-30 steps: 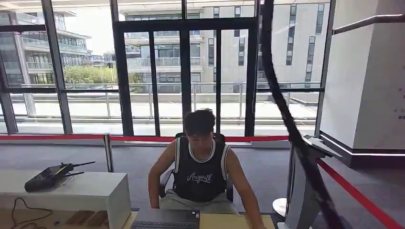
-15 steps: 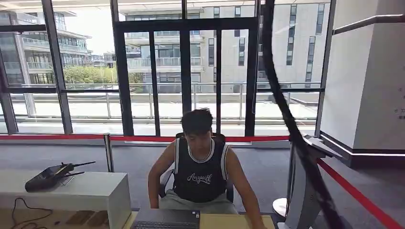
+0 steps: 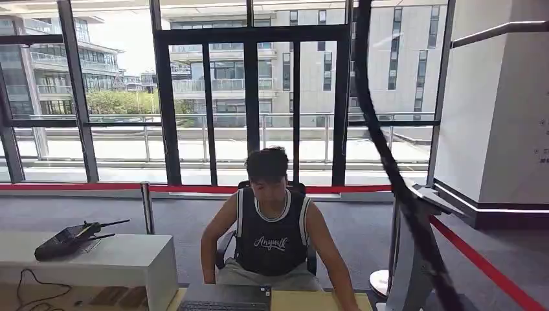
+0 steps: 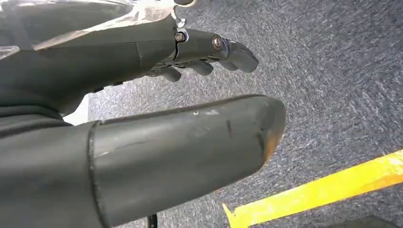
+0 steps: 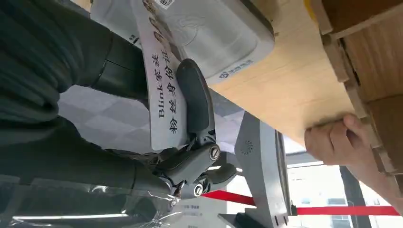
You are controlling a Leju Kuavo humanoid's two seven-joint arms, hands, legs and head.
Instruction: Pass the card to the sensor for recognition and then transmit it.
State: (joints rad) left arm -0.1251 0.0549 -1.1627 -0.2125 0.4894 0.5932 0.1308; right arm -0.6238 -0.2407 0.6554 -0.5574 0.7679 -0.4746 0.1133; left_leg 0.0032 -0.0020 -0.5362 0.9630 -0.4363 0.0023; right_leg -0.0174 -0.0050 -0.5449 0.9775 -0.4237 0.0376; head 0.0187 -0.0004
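At the sensor (image 5: 214,35) | right hand (image 5: 190,142) pinches card (image 5: 159,85) (top hidden) | left hand (image 4: 142,118) empty, fingers apart

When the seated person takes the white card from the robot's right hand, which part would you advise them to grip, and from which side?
Probably the card's free end beyond the right hand, the end nearest the white sensor. The thumb presses against the card's back lower down, so that end is bare. Pinching it by the flat faces, coming from the sensor side, looks easiest.
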